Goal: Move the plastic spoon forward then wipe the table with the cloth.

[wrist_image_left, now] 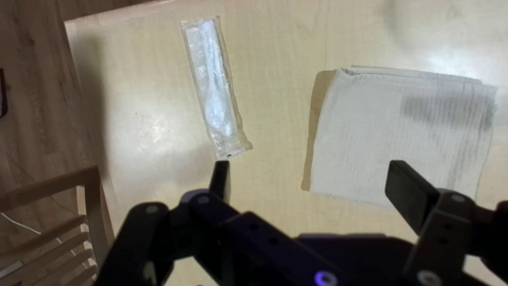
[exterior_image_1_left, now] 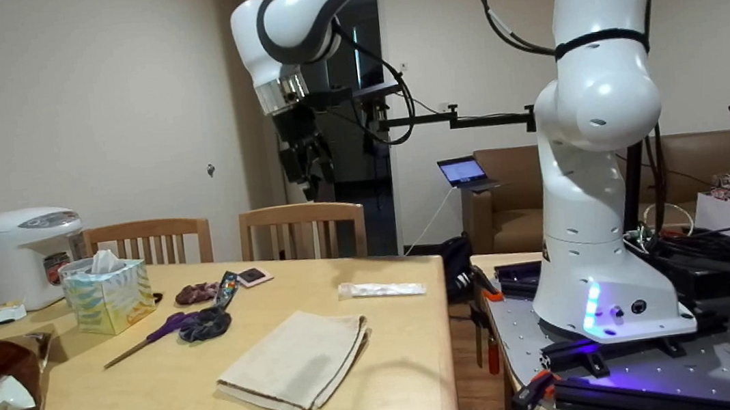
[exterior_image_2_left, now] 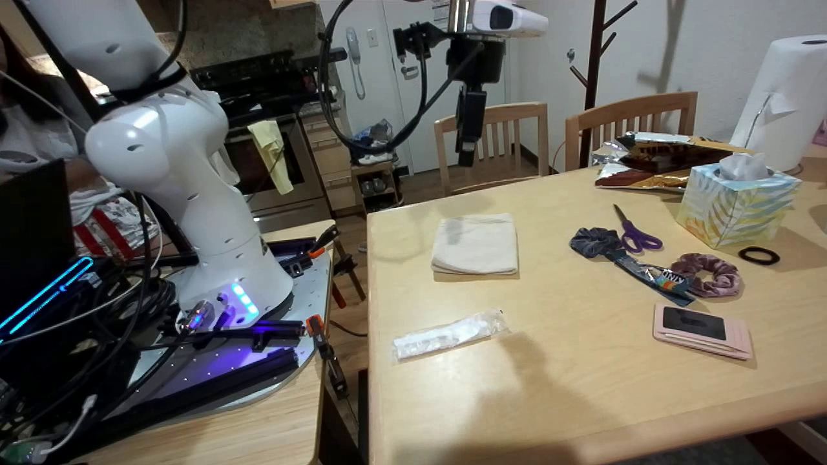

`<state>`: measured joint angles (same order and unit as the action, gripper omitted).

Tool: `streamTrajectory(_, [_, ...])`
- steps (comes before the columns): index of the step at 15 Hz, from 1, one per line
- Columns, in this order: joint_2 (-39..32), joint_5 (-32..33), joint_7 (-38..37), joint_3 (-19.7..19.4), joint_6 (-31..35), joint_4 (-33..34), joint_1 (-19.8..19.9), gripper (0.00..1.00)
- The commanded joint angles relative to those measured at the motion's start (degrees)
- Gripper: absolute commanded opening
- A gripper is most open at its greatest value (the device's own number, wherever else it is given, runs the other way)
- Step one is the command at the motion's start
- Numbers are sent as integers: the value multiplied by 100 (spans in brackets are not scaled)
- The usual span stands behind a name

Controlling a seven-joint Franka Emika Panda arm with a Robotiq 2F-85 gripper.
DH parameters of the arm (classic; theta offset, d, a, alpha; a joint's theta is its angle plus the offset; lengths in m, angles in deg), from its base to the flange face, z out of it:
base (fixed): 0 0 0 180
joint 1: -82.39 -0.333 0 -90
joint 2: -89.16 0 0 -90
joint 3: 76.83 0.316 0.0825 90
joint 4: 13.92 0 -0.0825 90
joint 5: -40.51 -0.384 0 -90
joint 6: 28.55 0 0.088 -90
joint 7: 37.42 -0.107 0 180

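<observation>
Wrist view: the gripper [wrist_image_left: 313, 184] gapes wide, its body cut off below; crinkled clear wrapping [wrist_image_left: 201, 75] blurs the plastic spoon [wrist_image_left: 217, 109], near the folded, woven cloth [wrist_image_left: 389, 147]. In both exterior views, it obscures the spoon's outline on the wooden table [exterior_image_1_left: 175, 405].

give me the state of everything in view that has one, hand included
Hand: open, empty, above the table
Plastic spoon: inside a clear wrapper, lying flat
Cloth: folded, lying flat
Scissors: blades look closed
Tissue box: open, a tissue sticking up
Paper towel roll: standing upright
Laptop by the couch: open, lit
</observation>
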<state>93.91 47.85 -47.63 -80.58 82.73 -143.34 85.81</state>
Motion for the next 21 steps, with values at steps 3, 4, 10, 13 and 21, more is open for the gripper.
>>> streamTrajectory(3, [-516, -113, 208, -323, 567, -91, 280, 100])
streamTrajectory(4, [-589, -56, 164, -376, 676, -150, 323, 100])
streamTrajectory(10, [-949, 17, 267, -654, 1289, -537, 533, 100])
streamTrajectory(13, [-1090, -94, 433, -773, 1984, -828, 652, 100])
streamTrajectory(21, [-1280, -257, 725, -739, 2835, -1252, 633, 100])
